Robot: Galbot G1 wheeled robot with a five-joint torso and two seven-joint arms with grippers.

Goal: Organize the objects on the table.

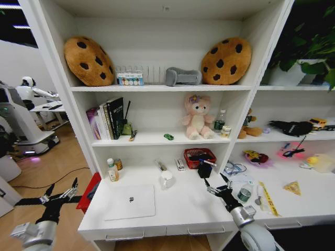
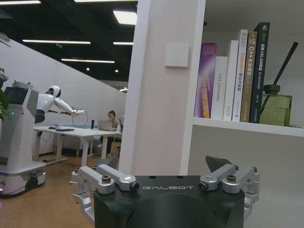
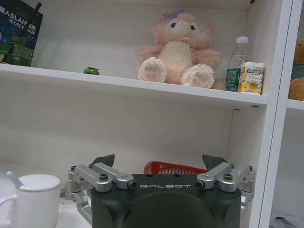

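In the head view, the white table [image 1: 172, 206] is seen across the lower middle of the frame. A closed silver laptop [image 1: 131, 202] lies at its lower left, with a white mug [image 1: 167, 179] just above and right of it. Small bottles [image 1: 113, 169] stand at the left edge, and a red basket [image 1: 199, 157] sits near the centre. A yellow ruler [image 1: 269, 198] lies at lower right. The left gripper [image 1: 60, 193] is held at lower left, off the table, fingers spread and empty. The right gripper [image 1: 215, 185] is poised right of centre, above the table, fingers parted, nothing held.

In the left wrist view, the left gripper [image 2: 166, 175] is seen at the bottom, wide open, before a shelf upright [image 2: 164, 85].

In the right wrist view, the right gripper [image 3: 161, 170] is seen at the bottom, wide open and empty; the white mug [image 3: 35, 202] stands at lower left.
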